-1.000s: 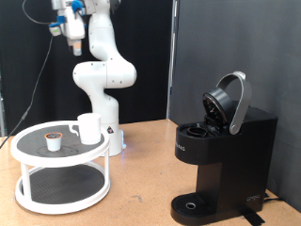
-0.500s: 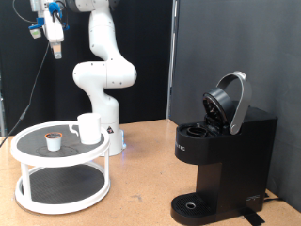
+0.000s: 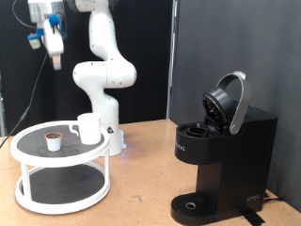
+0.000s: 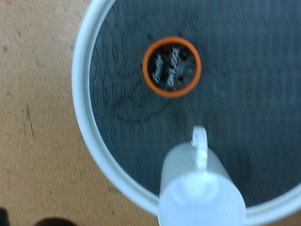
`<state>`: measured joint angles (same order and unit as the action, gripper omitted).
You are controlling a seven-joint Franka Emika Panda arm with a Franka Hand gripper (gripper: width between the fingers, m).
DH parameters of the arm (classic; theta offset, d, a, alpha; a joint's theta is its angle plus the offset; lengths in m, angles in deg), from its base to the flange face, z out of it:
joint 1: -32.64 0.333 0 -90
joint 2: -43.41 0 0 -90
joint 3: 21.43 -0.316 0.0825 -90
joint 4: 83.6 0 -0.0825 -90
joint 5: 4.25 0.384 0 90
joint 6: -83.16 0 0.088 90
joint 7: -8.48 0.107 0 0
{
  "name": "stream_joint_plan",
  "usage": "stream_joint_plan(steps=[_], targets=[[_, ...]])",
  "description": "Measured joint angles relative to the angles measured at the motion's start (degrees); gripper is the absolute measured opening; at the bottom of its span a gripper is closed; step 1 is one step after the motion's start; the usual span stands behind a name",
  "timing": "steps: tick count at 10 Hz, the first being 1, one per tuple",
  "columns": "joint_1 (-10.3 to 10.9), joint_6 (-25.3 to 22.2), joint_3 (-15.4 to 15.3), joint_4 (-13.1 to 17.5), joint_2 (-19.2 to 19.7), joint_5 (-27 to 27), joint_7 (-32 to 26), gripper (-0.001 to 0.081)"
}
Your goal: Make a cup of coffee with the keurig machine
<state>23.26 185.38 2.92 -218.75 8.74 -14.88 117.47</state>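
A dark curtained room surrounds a brown wooden worktop [image 3: 141,179]. At the exterior view's far left, high above everything, hangs the white robot arm's gripper [image 3: 55,52]; whether its fingers are apart or together cannot be told, and nothing is seen between them. Below it stands a white round two-tier stand [image 3: 28,143] with a dark mesh top. On that top sit a tiny orange-rimmed coffee pod [image 3: 54,140] and, just beside it, the small plain white ceramic cup [image 3: 88,127]. Well apart, at the right, stands the black boxy keurig machine [image 3: 221,160], its rounded lid raised. A likely risk: pod and cup stand close, so a descending gripper could knock the cup or tip the pod. The wrist view looks straight down, showing the pod's [image 4: 172,66] foil top and the cup's [image 4: 198,193] handle pointing toward it; it shows neither gripper nor machine.
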Motion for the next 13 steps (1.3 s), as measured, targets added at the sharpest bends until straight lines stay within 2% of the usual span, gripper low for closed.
stream_joint_plan(steps=[4,8,10,13], targets=[[-1.7,14.4,0.7,-10.5,0.8,-3.6,0.7,0.0734],[-3.6,28.7,2.5,-19.5,3.2,-7.5,0.7,0.0734],[-4.7,34.5,2.9,-22.3,5.5,-8.2,1.0,0.0734],[-5.3,38.3,2.9,-24.0,8.7,-8.2,1.1,0.0734]])
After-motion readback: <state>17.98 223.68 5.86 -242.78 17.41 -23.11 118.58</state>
